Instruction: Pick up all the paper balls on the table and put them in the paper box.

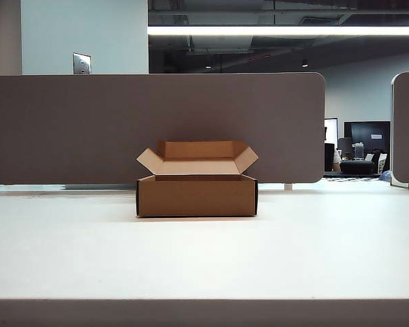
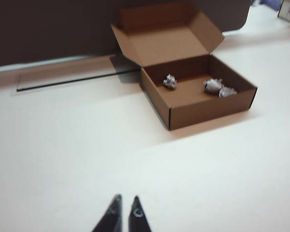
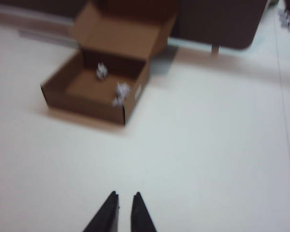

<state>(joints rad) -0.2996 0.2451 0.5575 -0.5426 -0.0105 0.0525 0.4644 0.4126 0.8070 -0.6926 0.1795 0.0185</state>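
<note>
You see three crumpled white paper balls (image 2: 170, 81) inside the matte brown cardboard paper box (image 2: 203, 108); left gripper (image 2: 125, 203) and right gripper (image 3: 124, 198) hover clenched, empty, above the table (image 2: 63, 145).

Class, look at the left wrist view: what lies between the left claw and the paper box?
Nothing: only bare table separates the left claw from the paper box; the left wrist view shows it.

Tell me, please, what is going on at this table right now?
Nothing is being handled at this moment. Three small crumpled white paper balls lie inside the low brown cardboard box, which stands open on the off-white table. The left gripper and the right gripper both hang empty and nearly closed above bare tabletop, away from the box. No paper is visible on the table itself.
</note>
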